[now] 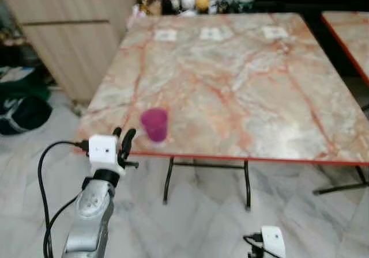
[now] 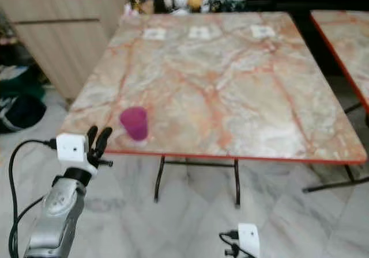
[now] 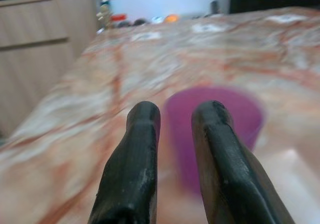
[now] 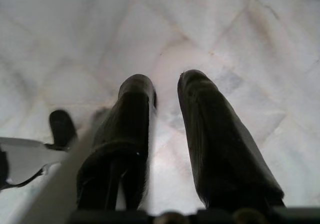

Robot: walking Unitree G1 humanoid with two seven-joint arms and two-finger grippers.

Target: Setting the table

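Cup (image 1: 154, 124) awaiting pickup at table (image 1: 277, 108) edge.
Our left gripper (image 1: 123, 138), beside the cup, stands slightly parted, empty; cup looks light, smooth plastic: grasp mid-wall.

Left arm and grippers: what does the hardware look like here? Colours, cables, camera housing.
The left arm is silver metal with rounded joint segments. A white boxy camera housing sits at its wrist, and a black cable loops out from it. The left gripper has two long, rounded matte black fingers. The right gripper has the same black fingers, and a white wrist housing with a short black cable.
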